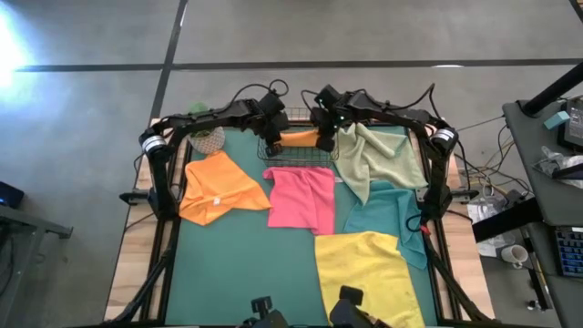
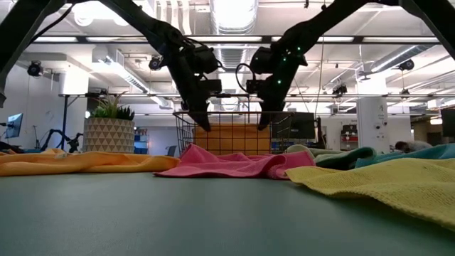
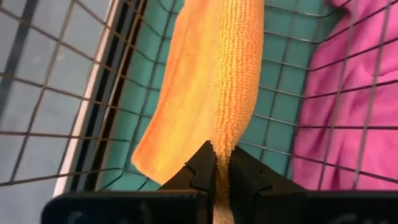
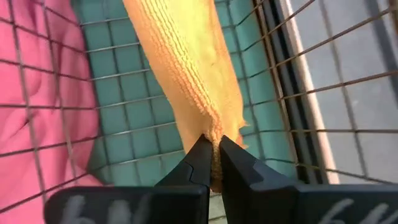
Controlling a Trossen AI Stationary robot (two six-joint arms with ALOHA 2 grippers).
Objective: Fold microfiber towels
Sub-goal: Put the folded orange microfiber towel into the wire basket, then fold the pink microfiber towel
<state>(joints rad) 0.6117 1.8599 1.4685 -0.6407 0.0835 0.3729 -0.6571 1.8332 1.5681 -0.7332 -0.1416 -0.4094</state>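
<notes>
Now orange towel [image 3: 230,74] between both jaws.

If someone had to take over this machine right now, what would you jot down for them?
Left pincer and right pincer: each shut on an end of the folded orange microfiber towel, held over the black wire basket.
Unfolded on the green table mat: second orange towel, pink towel, sage green towel, teal towel, yellow towel.
Done: one folded. Left: drop it in, fold five.

grey concrete floor [image 1: 364,32], bright ceiling lights [image 2: 234,11], a cluttered desk [image 1: 556,182] alongside.
</notes>
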